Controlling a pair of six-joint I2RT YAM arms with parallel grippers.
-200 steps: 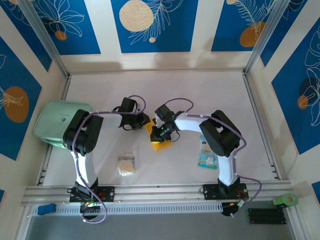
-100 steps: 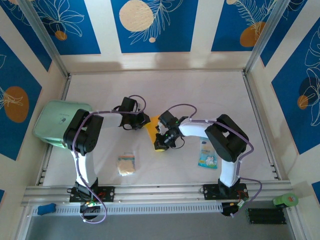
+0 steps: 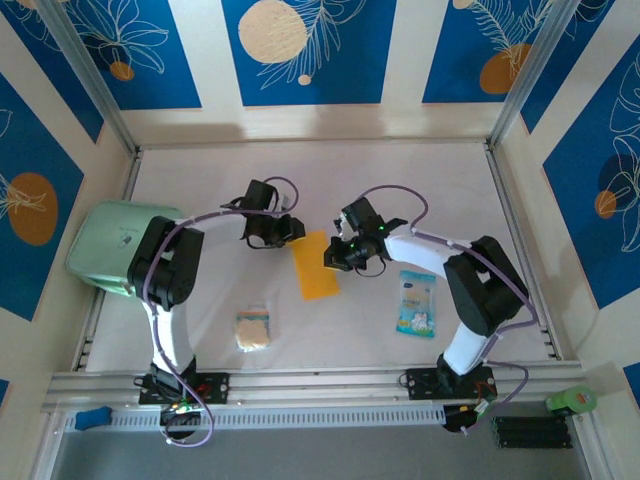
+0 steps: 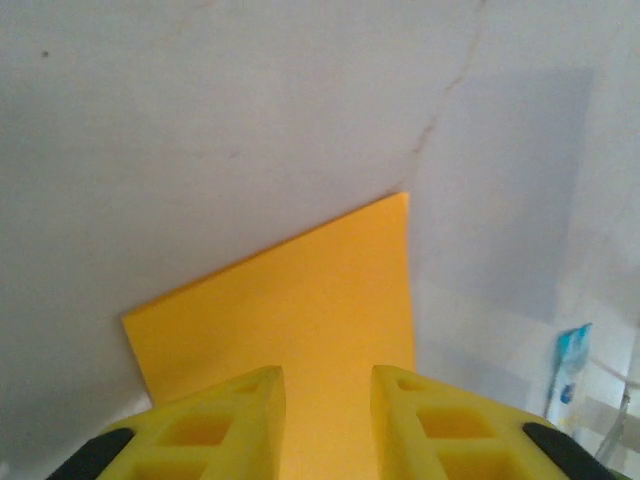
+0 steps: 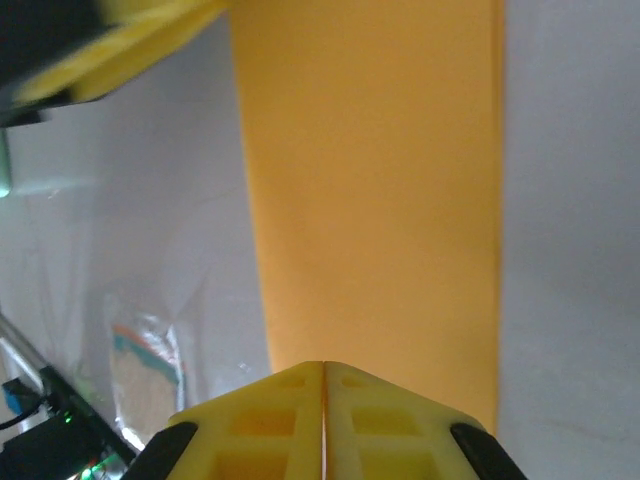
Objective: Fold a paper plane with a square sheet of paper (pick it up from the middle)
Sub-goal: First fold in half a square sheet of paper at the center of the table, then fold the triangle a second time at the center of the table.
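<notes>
square sheet of paper [image 3: 316,266]: matt, smooth | table [image 3: 420,180]: matt, pale

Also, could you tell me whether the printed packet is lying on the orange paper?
No, the packet lies flat well apart from the orange paper.

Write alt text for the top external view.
An orange-yellow sheet of paper lies on the table between the left gripper, at its far-left corner, and the right gripper, at its right edge. A clear plastic bag with beige contents and a printed packet lie nearby.
</notes>
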